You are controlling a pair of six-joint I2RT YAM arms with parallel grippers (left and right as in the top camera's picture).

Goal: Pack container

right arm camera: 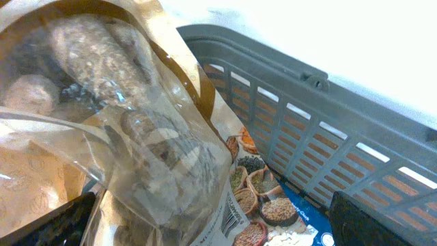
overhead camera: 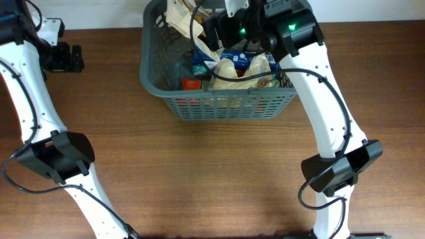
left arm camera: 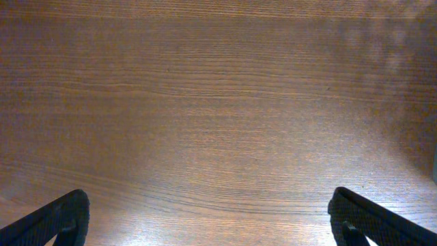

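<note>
The container, a dark grey slotted basket [overhead camera: 219,106], stands at the back middle of the table. Its lattice wall also shows in the right wrist view [right arm camera: 328,130]. My right gripper [overhead camera: 214,30] is above the basket near its back. Its fingers [right arm camera: 218,225] are spread wide, with a clear and brown bag of baked goods [right arm camera: 130,137] lying between them. The same bag leans at the basket's back left [overhead camera: 178,16]. My left gripper [overhead camera: 66,58] is open and empty over bare wood at the far left [left arm camera: 205,225].
The basket holds a blue packet printed with grains [right arm camera: 290,205], pale bags [overhead camera: 229,70] and a red item [overhead camera: 191,84]. Both arm bases stand near the front edge. The wooden table [overhead camera: 212,172] stretches in front of the basket.
</note>
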